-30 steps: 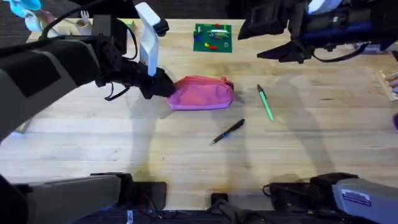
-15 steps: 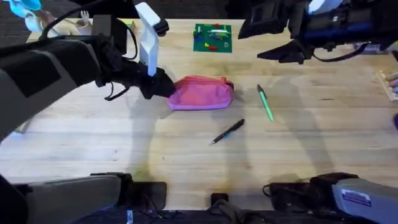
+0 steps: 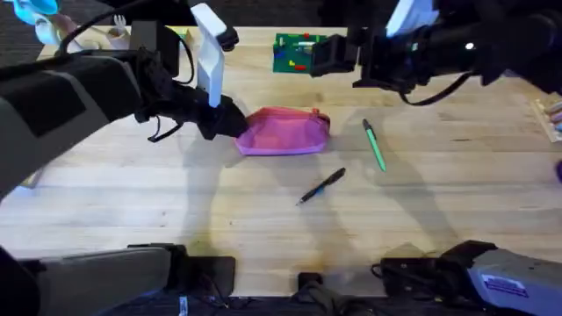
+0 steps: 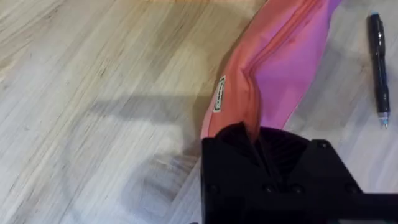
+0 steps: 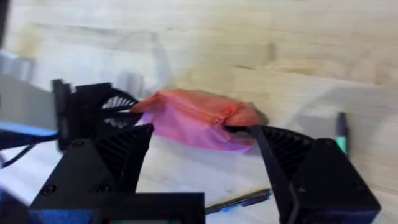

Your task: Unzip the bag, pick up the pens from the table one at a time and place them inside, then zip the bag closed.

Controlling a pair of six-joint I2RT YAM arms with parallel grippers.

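Observation:
The pink bag (image 3: 284,132) lies zipped on the table (image 3: 263,202), a little behind its middle. My left gripper (image 3: 230,121) is shut on the bag's left end, where the fabric (image 4: 267,81) bunches between the black fingers. My right gripper (image 3: 327,55) hangs open, high above the table behind the bag's right end; in its own view the bag (image 5: 193,118) shows between its spread fingers (image 5: 118,155). The green pen (image 3: 375,145) lies right of the bag. The black pen (image 3: 321,186) lies in front of the bag, and its blue-tipped end (image 4: 379,62) shows beside the bag.
A green board with small parts (image 3: 300,53) sits at the table's far edge behind the bag. Small items lie at the far left corner (image 3: 114,37) and the right edge (image 3: 551,118). Bare wood spreads in front of the pens.
My right arm has swung left and now hangs behind the bag's right end. The left gripper, the bag and both pens have stayed in place.

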